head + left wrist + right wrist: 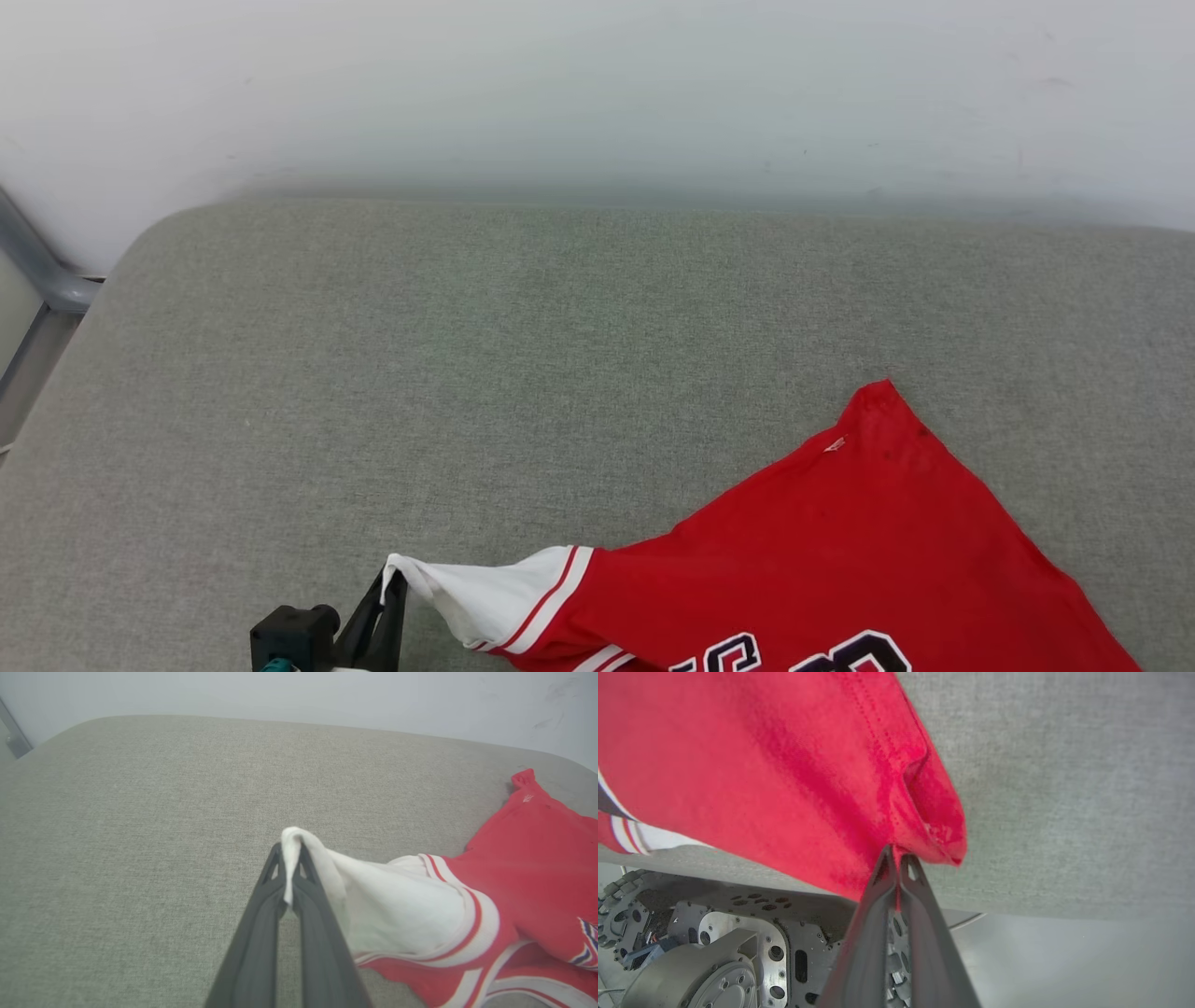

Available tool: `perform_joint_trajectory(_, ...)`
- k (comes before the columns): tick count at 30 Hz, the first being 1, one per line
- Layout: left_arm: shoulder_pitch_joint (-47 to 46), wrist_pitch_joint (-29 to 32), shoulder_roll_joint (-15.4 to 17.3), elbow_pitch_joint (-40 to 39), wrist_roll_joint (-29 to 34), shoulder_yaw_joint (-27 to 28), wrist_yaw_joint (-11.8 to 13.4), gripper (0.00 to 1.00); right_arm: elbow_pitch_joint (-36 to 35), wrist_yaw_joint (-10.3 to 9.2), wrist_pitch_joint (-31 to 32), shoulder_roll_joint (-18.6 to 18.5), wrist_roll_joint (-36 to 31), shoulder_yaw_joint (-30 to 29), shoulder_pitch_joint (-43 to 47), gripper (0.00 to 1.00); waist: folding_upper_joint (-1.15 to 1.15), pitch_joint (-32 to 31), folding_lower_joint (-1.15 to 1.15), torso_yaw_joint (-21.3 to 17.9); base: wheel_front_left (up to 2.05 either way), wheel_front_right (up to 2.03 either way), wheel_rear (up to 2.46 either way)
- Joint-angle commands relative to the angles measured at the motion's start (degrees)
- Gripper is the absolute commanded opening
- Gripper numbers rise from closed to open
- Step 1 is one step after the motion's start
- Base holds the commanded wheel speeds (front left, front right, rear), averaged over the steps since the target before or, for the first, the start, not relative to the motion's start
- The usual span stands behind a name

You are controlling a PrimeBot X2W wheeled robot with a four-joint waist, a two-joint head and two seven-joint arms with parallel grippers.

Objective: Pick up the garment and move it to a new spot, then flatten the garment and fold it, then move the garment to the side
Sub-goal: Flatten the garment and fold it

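Note:
The garment (840,541), a red jersey with a white sleeve (485,597) and black white-outlined lettering (803,653), lies spread over the lower right of a grey-green cushion (467,373). My left gripper (394,583) is shut on the tip of the white sleeve; in the left wrist view the sleeve (397,905) bunches between the dark fingers of that gripper (290,858). My right gripper (896,856) is shut on a folded red hem corner (934,821), held at the cushion's near edge.
A pale wall (597,84) rises behind the cushion. A grey metal frame (37,271) stands at the far left. Under the garment, the right wrist view takes in the robot's metal base (714,942) and the grey floor (1064,961).

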Motion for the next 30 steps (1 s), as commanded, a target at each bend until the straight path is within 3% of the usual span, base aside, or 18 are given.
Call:
perform_joint_trajectory(1, 0.4, 0.2, 0.2, -0.2, 0.0, 0.1, 0.3, 0.00, -0.5, -0.06, -0.3, 0.7, -0.5, -0.6, 0.1, 0.43, 0.00, 0.0, 0.01, 0.0, 0.00, 0.00, 0.00)
perform_joint_trajectory(2, 0.4, 0.2, 0.3, -0.2, 0.0, 0.0, 0.3, 0.00, -1.1, -0.06, -0.4, 1.1, -1.2, -1.3, -0.2, 0.80, 0.00, -0.1, 0.01, -0.1, 0.00, 0.00, 0.00)
perform_joint_trajectory(3, 0.4, 0.3, 0.4, -0.3, 0.0, 0.0, 0.3, 0.00, -1.8, -0.07, -0.9, 1.2, -2.1, -2.2, -0.7, 1.00, 0.00, -0.1, 0.01, -0.1, 0.00, 0.00, 0.00)
perform_joint_trajectory(13, -1.1, 1.2, 0.2, -2.0, 0.9, -1.0, 0.9, 0.00, -12.7, -0.06, -1.9, 0.9, -8.7, -9.7, -7.2, 1.00, 0.00, 0.4, 0.01, 1.3, 0.00, 0.00, 0.00)
perform_joint_trajectory(17, -2.0, 1.2, 0.1, -2.9, 1.4, -1.4, 1.0, 0.00, -17.2, -0.05, 0.1, -0.2, -10.6, -9.0, -13.0, 1.00, 0.00, 1.5, 0.01, 2.1, 0.00, 0.00, 0.00)
perform_joint_trajectory(23, -4.1, 1.4, -0.3, -3.8, 2.2, -2.2, 1.2, 0.00, -19.5, -0.07, 6.2, -1.8, -11.6, -1.6, -24.0, 1.00, 0.00, 3.7, 0.01, 3.6, 0.00, 0.00, 0.00)
perform_joint_trajectory(30, -7.5, 1.0, -1.8, -4.0, 3.2, -3.6, 0.5, 0.00, -13.4, -0.06, 14.5, -3.1, -11.8, 10.9, -38.4, 1.00, 0.00, 7.2, 0.01, 5.9, 0.00, 0.00, 0.00)
